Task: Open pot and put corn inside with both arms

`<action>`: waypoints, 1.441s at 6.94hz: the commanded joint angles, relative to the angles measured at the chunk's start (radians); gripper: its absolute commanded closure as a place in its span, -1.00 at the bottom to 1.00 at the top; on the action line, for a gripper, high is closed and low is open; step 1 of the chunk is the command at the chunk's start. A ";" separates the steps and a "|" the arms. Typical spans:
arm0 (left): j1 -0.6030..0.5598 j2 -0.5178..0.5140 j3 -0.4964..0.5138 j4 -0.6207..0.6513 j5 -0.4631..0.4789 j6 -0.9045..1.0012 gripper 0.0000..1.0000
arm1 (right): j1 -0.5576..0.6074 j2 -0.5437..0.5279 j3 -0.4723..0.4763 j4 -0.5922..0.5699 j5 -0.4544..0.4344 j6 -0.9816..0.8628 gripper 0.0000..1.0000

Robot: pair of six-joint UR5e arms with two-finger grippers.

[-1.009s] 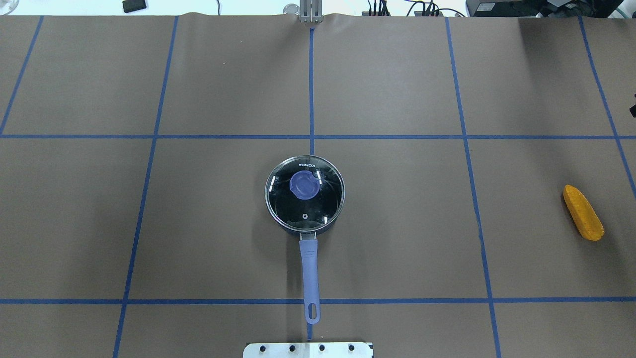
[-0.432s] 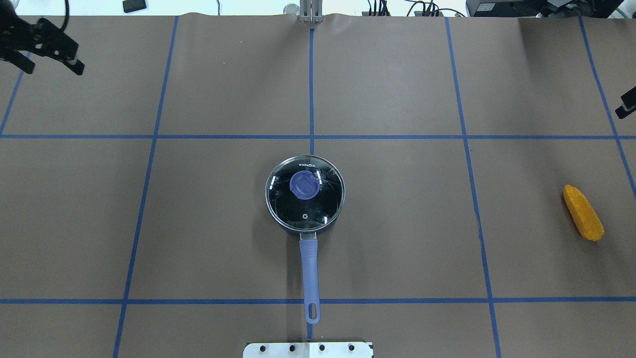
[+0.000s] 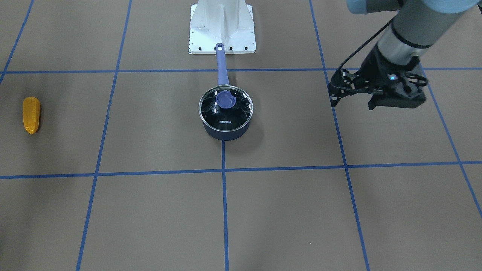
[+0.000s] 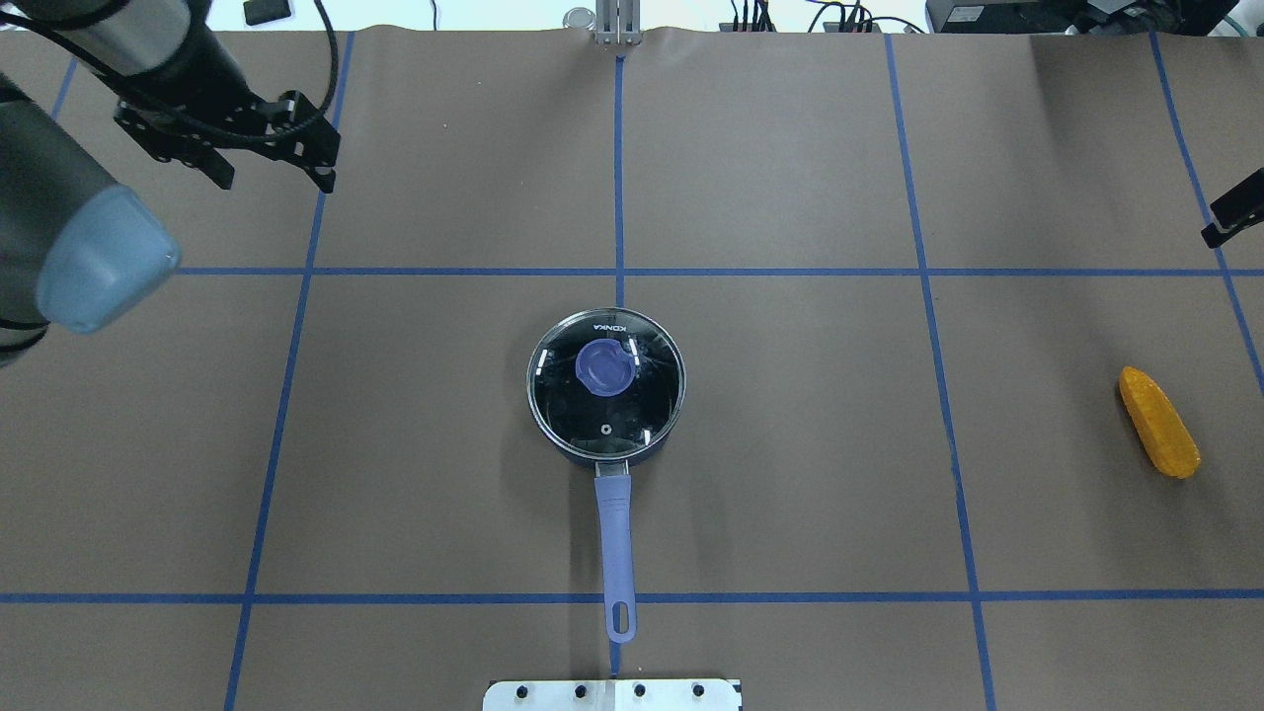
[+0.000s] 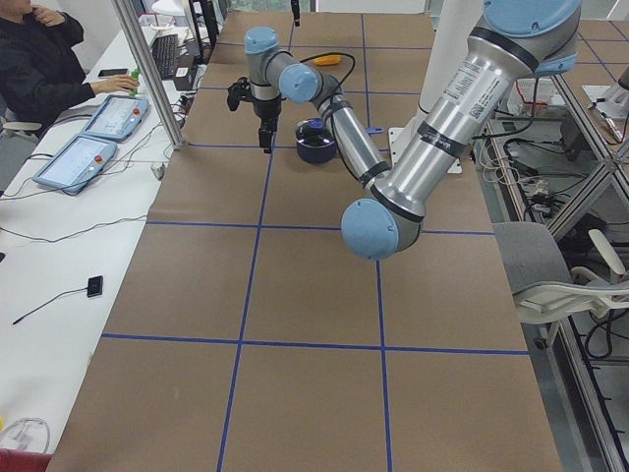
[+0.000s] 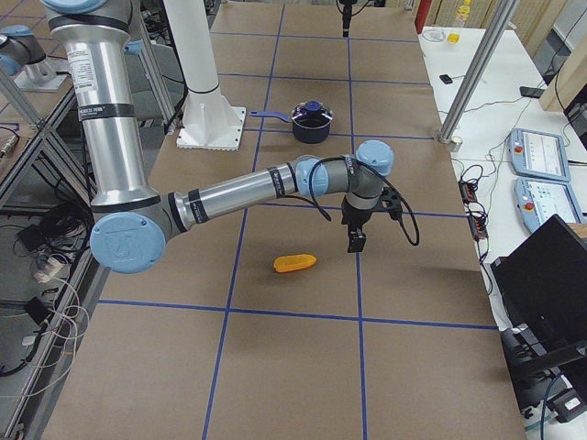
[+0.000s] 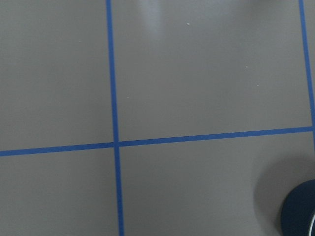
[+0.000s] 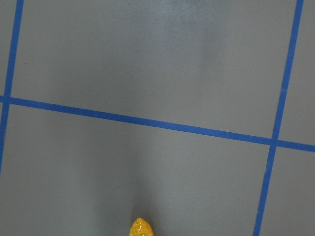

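Observation:
The pot [image 4: 614,523] stands at the table's middle, its purple-blue handle pointing to the robot. The glass KONKA lid [image 4: 642,405] with a purple knob sits shut on it; both also show in the front view, pot [image 3: 226,134] and lid [image 3: 226,113]. The corn [image 4: 1158,423] lies flat far to the right, also in the front view [image 3: 31,114] and at the right wrist view's bottom edge [image 8: 140,229]. My left gripper [image 4: 273,180] hovers open and empty at the far left, well away from the pot. Only one part of my right gripper [image 4: 1230,219] shows at the right edge, beyond the corn.
Blue tape lines divide the brown table cover into squares. The white robot base plate [image 4: 612,694] lies just behind the pot's handle end. An operator [image 5: 39,59] sits at a side desk with teach pendants [image 5: 79,162]. Cables and boxes line the far edge.
My left arm has come in from the left edge and its gripper has moved right, toward the table's middle. The right gripper has edged a little further into view. Pot, lid and corn have not moved.

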 commanded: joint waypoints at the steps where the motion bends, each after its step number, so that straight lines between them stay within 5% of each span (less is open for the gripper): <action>1: 0.115 -0.114 0.064 -0.006 0.030 -0.153 -1.00 | -0.015 -0.037 0.037 0.029 -0.001 0.063 -1.00; 3: 0.204 -0.202 0.146 -0.011 0.126 -0.222 -1.00 | -0.045 -0.126 0.048 0.185 -0.002 0.074 -0.84; 5: 0.258 -0.244 0.238 -0.108 0.135 -0.256 -1.00 | -0.069 -0.183 0.050 0.297 -0.001 0.130 -1.00; 7: 0.302 -0.299 0.353 -0.187 0.157 -0.301 -1.00 | -0.102 -0.183 0.050 0.302 -0.001 0.137 -1.00; 10: 0.376 -0.311 0.355 -0.187 0.204 -0.350 -1.00 | -0.138 -0.186 0.070 0.319 0.001 0.170 -0.92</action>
